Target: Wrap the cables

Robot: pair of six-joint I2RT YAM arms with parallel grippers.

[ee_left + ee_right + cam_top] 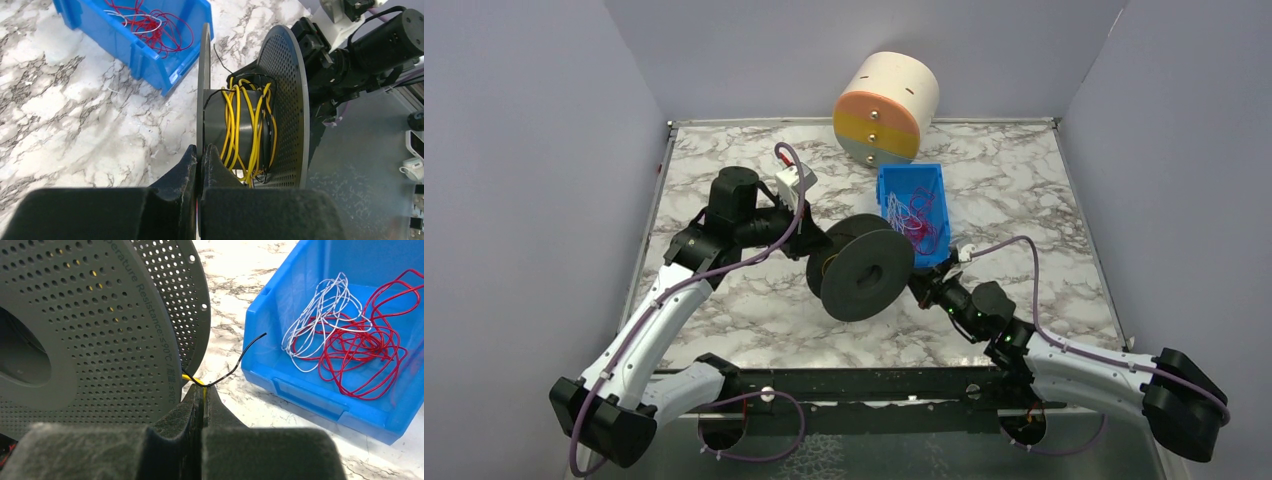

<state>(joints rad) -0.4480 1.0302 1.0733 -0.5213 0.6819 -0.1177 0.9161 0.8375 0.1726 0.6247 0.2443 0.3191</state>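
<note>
Winding is in hand: the dark grey perforated plastic spool [864,270], mid-surface, is clamped by one flange in the closed left pincer [199,160]; thin yellow and black cables [235,120], partly wound, are pinched in the closed right pincer [202,400]. Letting go of the cable end is next

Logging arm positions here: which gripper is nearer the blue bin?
Right. The right gripper sits by the near corner of the blue bin; the left gripper grips a flange of the spool, farther away.
</note>
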